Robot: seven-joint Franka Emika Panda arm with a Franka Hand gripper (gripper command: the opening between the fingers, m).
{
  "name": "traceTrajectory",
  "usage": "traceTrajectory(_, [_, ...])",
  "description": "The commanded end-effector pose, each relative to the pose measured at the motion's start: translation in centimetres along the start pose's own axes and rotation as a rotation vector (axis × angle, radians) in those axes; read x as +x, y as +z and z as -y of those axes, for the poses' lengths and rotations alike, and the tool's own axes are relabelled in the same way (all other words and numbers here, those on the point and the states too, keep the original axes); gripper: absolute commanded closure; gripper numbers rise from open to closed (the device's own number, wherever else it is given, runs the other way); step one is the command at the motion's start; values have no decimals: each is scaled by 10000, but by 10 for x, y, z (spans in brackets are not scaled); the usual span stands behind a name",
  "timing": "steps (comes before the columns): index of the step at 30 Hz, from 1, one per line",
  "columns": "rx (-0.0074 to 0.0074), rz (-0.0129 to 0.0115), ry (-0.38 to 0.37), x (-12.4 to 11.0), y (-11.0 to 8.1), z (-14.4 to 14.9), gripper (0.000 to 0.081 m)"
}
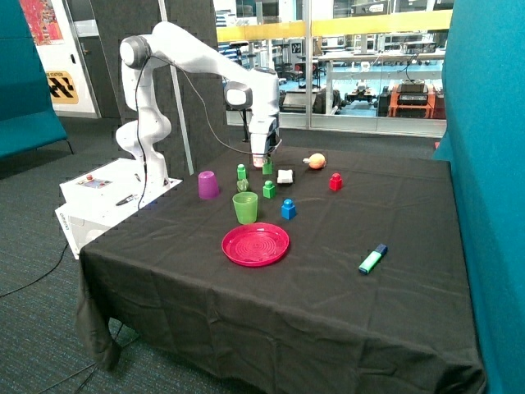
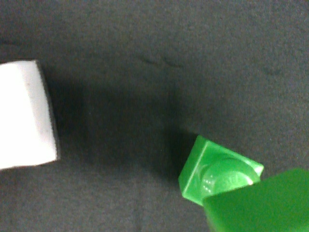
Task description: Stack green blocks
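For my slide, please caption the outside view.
Franka pincer low over one green block; it holds a second, and one other waits unstacked.

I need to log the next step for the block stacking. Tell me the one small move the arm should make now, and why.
Probably lower straight down over the green block under the gripper, then set the held green block on it and open. The gripper hangs just above that block beside the white block. One other green block is in the gripper and one stands apart on the cloth, so nothing is stacked yet.
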State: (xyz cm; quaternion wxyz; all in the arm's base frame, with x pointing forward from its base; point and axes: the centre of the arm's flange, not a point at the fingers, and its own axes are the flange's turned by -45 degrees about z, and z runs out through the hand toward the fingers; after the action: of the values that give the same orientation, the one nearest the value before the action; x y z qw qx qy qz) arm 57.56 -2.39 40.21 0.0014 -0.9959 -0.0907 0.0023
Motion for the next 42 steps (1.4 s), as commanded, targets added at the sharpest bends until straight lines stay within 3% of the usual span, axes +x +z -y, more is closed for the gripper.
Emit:
traceTrajectory(1, [-32, -44, 20, -8, 7, -4, 808])
traceTrajectory(4, [-33, -44, -314, -10, 10, -6, 808])
traceTrajectory(42, [-33, -43, -566, 3, 22, 3, 808])
